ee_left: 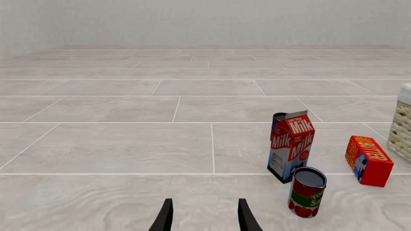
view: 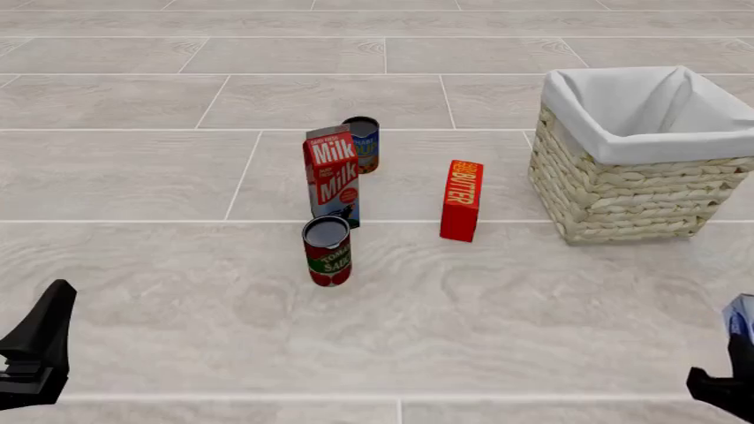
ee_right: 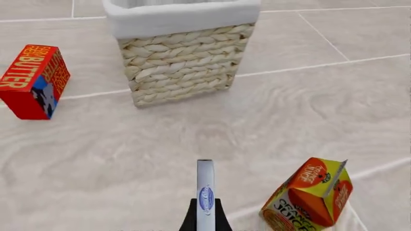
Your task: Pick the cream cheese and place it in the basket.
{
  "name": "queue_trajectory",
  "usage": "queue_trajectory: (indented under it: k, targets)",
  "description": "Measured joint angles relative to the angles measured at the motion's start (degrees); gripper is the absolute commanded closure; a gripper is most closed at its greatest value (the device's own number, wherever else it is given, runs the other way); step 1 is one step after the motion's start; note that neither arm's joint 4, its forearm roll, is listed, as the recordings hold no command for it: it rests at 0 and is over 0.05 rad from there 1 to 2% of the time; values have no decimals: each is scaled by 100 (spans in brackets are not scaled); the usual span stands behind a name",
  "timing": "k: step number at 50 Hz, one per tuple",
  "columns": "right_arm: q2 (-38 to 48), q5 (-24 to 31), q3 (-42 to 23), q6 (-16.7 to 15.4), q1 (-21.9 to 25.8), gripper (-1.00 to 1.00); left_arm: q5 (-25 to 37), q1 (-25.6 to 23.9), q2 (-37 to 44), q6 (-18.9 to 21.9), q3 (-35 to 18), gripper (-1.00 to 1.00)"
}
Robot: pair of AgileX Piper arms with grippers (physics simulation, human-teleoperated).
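The right gripper [ee_right: 205,219] sits at the bottom centre of the right wrist view, its dark fingers closed on the cream cheese [ee_right: 205,192], a thin pale packet seen edge-on with a blue oval label, standing upright between them. In the front view this gripper [view: 728,389] shows only at the lower right corner, with a sliver of the pale blue packet [view: 740,316] above it. To the lower right of the right wrist view, near the packet, an orange juice carton [ee_right: 309,196] lies tilted on the tiled floor [view: 177,177].

The basket [view: 613,190], woven wicker with a white cloth lining, stands at the upper right of the front view, well apart from the held packet. Just left of it stands a red butter box [view: 461,200].

The left gripper [ee_left: 204,216] appears at the bottom centre of the left wrist view, its two dark fingers apart with nothing between them. In the front view it [view: 35,353] is at the lower left corner.

In the middle of the front view stand a milk carton [view: 334,177], a tomato sauce can [view: 327,251] in front of it, and a second can [view: 362,144] behind it.
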Motion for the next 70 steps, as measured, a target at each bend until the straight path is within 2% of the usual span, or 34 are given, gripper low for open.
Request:
queue_trajectory:
  k: [7,19,25,47,70]
  targets:
    - [-293,209,0,20,49,100,0,0,0,0,0,-100]
    - [-307,69,0,139,146,100,0,0,0,0,0,-100]
    - [-435,202,-108,194,218,100,0,0,0,0,0,-100]
    - [-673,1094,-1213,426,460,100,0,0,0,0,0,-100]
    - [-68,1143,-2017,467,676,100,0,0,0,0,0,-100]
